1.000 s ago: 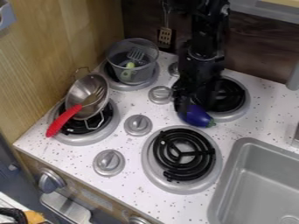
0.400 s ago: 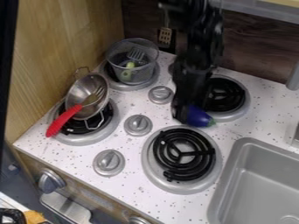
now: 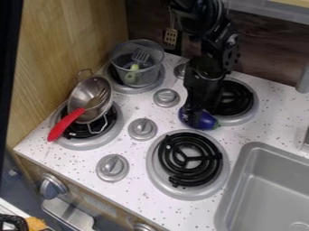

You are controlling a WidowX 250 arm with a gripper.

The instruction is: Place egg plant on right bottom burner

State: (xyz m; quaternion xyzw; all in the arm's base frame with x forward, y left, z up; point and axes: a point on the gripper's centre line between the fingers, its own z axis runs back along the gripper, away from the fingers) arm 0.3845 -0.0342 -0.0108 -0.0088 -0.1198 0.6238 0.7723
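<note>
At the left of the frame we see a wooden wall (image 3: 66, 40), and at the lower left a large grey knob (image 3: 53, 186) on the stove's front. Right of the wall, a metal bowl (image 3: 81, 99) sits tilted over the left bottom burner (image 3: 114, 137); a red-handled utensil (image 3: 63, 125) lies across it, its handle sticking out toward the lower left. Next, in the upper left, a clear container (image 3: 145, 79) stands on the left top burner (image 3: 118, 88), and we make out a green-handled fork (image 3: 134, 67) inside it. Small grey knobs (image 3: 142, 129) are spread over the speckled white counter (image 3: 136, 149) around the middle.

Just right of centre, the black gripper (image 3: 192, 113) hangs down at the eggplant's left end. We cannot tell whether it is open, closed or gripping. The purple eggplant (image 3: 204, 121) is at the counter between the two right burners, its green tip toward the right. Below it we find the right bottom burner (image 3: 189, 159), with black coils. The right top burner (image 3: 242, 100) is partly behind the arm, and a grey sink (image 3: 265, 180) takes up the lower right.
</note>
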